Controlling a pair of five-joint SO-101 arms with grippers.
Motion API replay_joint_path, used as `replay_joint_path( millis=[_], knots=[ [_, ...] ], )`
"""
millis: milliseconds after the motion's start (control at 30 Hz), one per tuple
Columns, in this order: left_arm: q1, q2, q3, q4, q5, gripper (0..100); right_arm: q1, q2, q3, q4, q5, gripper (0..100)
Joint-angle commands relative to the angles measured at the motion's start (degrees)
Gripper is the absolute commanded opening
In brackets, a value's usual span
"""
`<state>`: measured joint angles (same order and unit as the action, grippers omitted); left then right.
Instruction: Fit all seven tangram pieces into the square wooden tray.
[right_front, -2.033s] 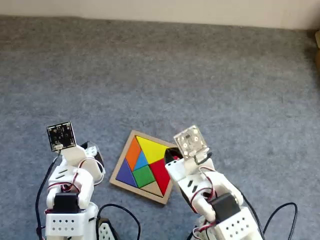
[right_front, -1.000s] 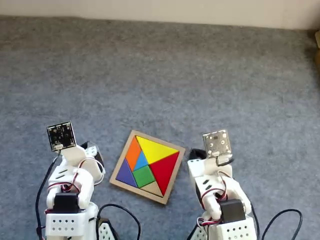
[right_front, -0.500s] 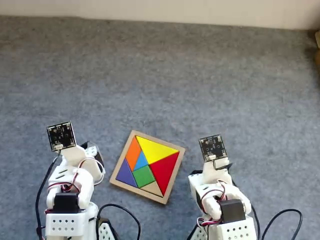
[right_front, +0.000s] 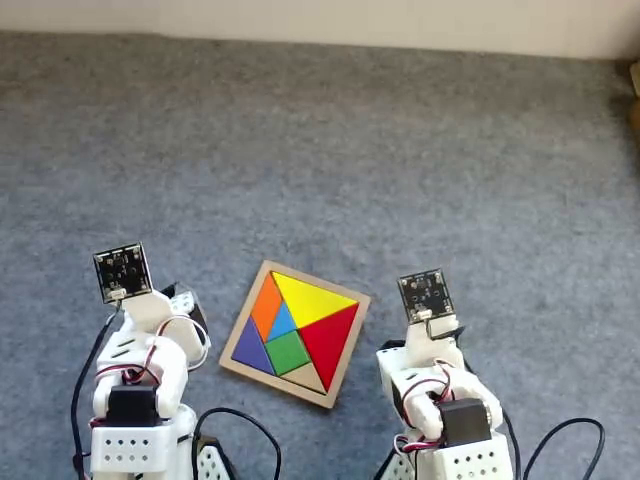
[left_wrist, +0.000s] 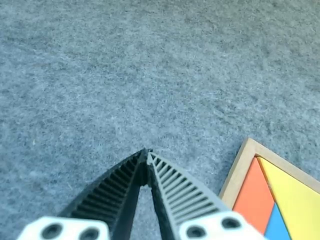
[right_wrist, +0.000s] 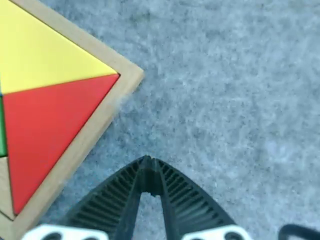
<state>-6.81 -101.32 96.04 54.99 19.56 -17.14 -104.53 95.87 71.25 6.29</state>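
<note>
The square wooden tray lies turned cornerwise on the grey table, between the left arm and the right arm and apart from both. Inside, edge to edge, sit a yellow triangle, red triangle, orange piece, blue triangle, purple triangle, green square and bare-wood triangle.

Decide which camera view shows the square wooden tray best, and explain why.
The high view: the whole tray is in frame, with all four corners visible. The left wrist view catches one corner of it; the right wrist view shows another corner and part of one edge.
</note>
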Motion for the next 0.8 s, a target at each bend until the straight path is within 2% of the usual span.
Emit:
replay_joint_path(
  millis=[0,167,767],
  knots=[
    [-0.31,-2.95,1.19,0.62,-0.44,1,0.57,-0.57,7.87,0.40,0.53,0.5],
    [-0.48,-3.03,1.19,10.02,-0.53,1,0.57,-0.57,7.87,0.40,0.53,0.5],
    [-0.75,-2.95,1.19,21.01,-0.26,1,0.57,-0.57,7.87,0.40,0.53,0.5]
  ],
)
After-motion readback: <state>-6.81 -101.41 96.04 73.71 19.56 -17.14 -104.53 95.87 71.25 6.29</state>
